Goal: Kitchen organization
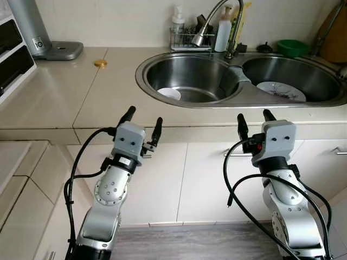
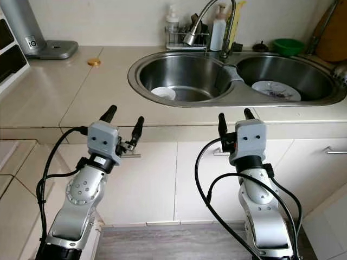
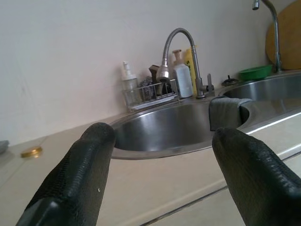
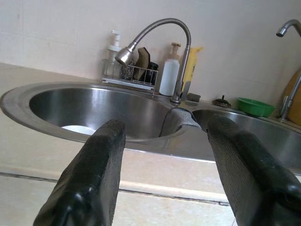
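Here the robot stands before a beige desk [image 1: 65, 92] with a double stainless-steel sink [image 1: 241, 95] set into it. The left end effector [image 1: 143, 125] hovers in front of the desk's front edge, its two black fingers [image 3: 80, 174] spread apart and holding nothing. The right end effector [image 1: 254, 122] hangs at the same height, just before the edge below the sink's divider, its fingers likewise parted and empty.

In the left basin lies a small white bowl [image 1: 169, 93]; in the right basin rests a white plate [image 1: 281, 90] with dark marks on it. A grey cloth [image 4: 181, 120] drapes over the divider between the basins. A curved faucet [image 1: 209, 21] with a spray head arches over the left basin. Behind it, against the wall, a wire rack [image 1: 187, 39] holds a pump dispenser [image 1: 178, 21] and scrubbers, with a white bottle [image 1: 223, 30] and a yellow bottle [image 4: 193, 68] beside it. A green bowl [image 1: 293, 47] sits behind the right basin. A small gold lid [image 1: 100, 63] lies on the desk, near a grey appliance base [image 1: 57, 50].
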Motion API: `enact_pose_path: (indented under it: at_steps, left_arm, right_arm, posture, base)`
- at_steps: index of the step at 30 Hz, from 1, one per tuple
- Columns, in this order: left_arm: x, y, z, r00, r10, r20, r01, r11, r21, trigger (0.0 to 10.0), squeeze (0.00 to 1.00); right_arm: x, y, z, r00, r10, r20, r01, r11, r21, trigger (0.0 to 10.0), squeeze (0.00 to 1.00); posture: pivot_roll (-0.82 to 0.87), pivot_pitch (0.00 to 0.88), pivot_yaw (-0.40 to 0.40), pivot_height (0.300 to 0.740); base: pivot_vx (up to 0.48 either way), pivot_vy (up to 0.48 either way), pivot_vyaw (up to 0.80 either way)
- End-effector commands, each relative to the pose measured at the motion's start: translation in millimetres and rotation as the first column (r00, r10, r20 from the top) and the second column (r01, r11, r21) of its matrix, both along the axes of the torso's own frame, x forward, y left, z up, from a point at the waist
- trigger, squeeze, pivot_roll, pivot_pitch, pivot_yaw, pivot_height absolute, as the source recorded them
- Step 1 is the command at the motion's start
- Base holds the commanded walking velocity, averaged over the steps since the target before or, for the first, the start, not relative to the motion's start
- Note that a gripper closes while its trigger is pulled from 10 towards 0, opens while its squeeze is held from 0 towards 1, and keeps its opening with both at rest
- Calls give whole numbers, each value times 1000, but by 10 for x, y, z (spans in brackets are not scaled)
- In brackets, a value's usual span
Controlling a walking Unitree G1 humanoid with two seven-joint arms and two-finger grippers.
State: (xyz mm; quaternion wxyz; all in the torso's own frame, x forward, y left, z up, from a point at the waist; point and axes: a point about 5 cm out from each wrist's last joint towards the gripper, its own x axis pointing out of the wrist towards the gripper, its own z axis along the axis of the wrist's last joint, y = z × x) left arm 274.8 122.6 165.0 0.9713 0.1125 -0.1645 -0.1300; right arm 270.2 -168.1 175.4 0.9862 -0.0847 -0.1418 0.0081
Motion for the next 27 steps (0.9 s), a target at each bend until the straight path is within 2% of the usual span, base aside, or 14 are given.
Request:
enact_pose_path:
  at_steps: [1, 7, 12, 18, 27]
  left_arm:
    - [-12, -3, 6, 1000, 1, 6, -1, 1000, 5, 10000, 0]
    - [-47, 42, -62, 1000, 14, -21, -13, 999, 30, 10000, 0]
    - [-214, 139, -296, 994, 38, -106, -29, 996, 86, 10000, 0]
    - [-396, 211, -496, 981, 69, -183, -49, 993, 112, 10000, 0]
    - [-406, 225, -493, 980, 72, -187, -51, 992, 116, 10000, 0]
  right_arm:
    - [-2, -25, 18, 1000, -7, 5, 8, 1000, -17, 10000, 0]
    - [-94, -21, -90, 998, 34, -57, -38, 997, -73, 10000, 0]
    - [-353, -46, -329, 984, 76, -163, -97, 988, -123, 10000, 0]
    - [-518, -67, -488, 974, 66, -217, -98, 985, -141, 10000, 0]
    - [-518, -97, -551, 972, 54, -230, -93, 983, -160, 10000, 0]
  posture:
    - [9, 0, -28, 740]
    - [9, 0, -28, 740]
    - [3, 0, -29, 740]
    - [1, 0, -29, 740]
    - [8, 0, -29, 740]
  base:
    - [0, 0, 0]
    - [0, 0, 0]
    - [0, 0, 0]
    - [0, 0, 0]
    - [0, 0, 0]
